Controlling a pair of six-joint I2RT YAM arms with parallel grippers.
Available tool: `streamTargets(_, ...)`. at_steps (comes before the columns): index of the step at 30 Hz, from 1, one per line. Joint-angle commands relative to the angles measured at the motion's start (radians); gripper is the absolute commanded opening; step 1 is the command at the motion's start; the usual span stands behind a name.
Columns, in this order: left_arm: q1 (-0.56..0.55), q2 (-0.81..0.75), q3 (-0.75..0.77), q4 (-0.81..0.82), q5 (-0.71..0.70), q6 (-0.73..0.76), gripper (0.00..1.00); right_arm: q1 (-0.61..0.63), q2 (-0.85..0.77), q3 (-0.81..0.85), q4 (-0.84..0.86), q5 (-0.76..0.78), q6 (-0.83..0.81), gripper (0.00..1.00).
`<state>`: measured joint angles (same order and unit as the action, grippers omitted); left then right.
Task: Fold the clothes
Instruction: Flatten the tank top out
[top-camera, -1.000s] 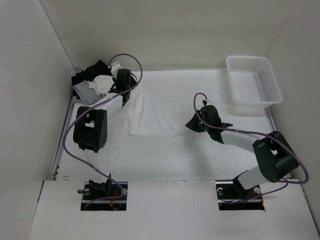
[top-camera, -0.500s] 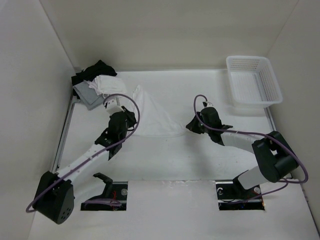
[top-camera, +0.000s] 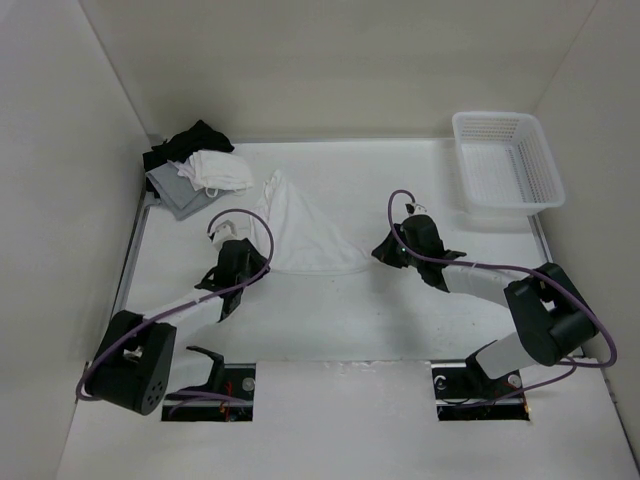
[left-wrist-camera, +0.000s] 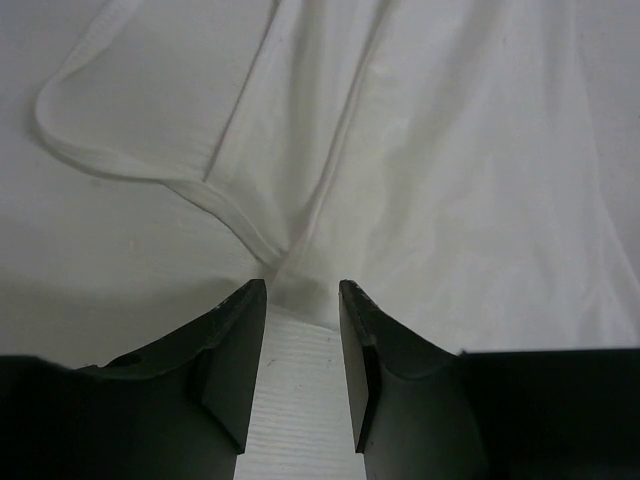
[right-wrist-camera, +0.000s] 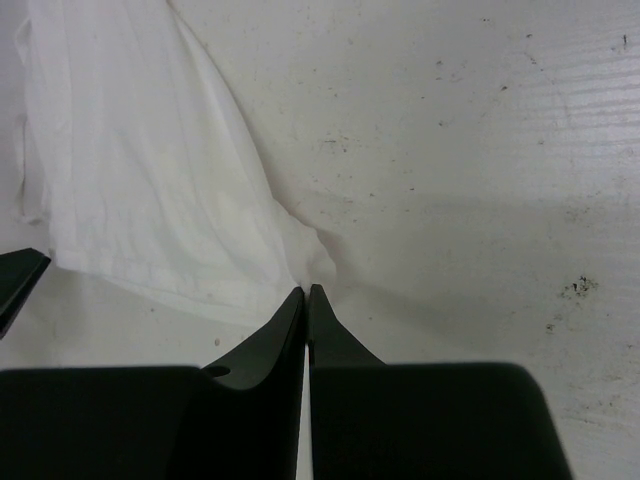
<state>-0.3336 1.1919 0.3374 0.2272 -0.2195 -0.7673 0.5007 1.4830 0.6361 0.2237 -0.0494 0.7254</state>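
From above, the top (top-camera: 300, 230) lies mid-table between the left gripper (top-camera: 250, 265) and the right gripper (top-camera: 380, 250). Left wrist: jaws parted and empty, tips at the fabric's edge beside a strap (left-wrist-camera: 100, 168); they should slide over the edge before closing. Right wrist: jaws pressed together at the top's corner; whether they nip cloth is unclear.

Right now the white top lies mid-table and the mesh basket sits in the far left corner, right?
Not quite. The top external view shows the basket in the far right corner; a garment heap fills the far left one. The top does lie mid-table.
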Motion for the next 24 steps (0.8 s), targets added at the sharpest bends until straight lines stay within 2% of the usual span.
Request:
streamTargets(1, 0.011, 0.047, -0.003, 0.141, 0.066, 0.011, 0.33, 0.002, -0.026, -0.01, 0.063, -0.007, -0.014, 0.04)
streamTargets(5, 0.02, 0.078, -0.001, 0.147, 0.06, 0.016, 0.26, 0.002, -0.018, -0.007, 0.063, -0.007, -0.014, 0.04)
streamTargets(8, 0.025, 0.052, -0.006, 0.13, 0.052, 0.017, 0.25, 0.002, -0.012, -0.006, 0.063, -0.007, -0.015, 0.04)
streamTargets(13, 0.035, -0.012, -0.014, 0.051, -0.007, 0.017, 0.34, 0.002, -0.01, -0.004, 0.063, -0.007, -0.015, 0.04)
streamTargets(17, 0.038, -0.023, -0.023, 0.041, -0.029, 0.026, 0.35, 0.002, -0.013, -0.004, 0.063, -0.007, -0.015, 0.04)
streamTargets(24, 0.018, 0.066, 0.0, 0.08, 0.006, 0.029, 0.26, 0.002, -0.018, -0.006, 0.068, -0.007, -0.018, 0.04)
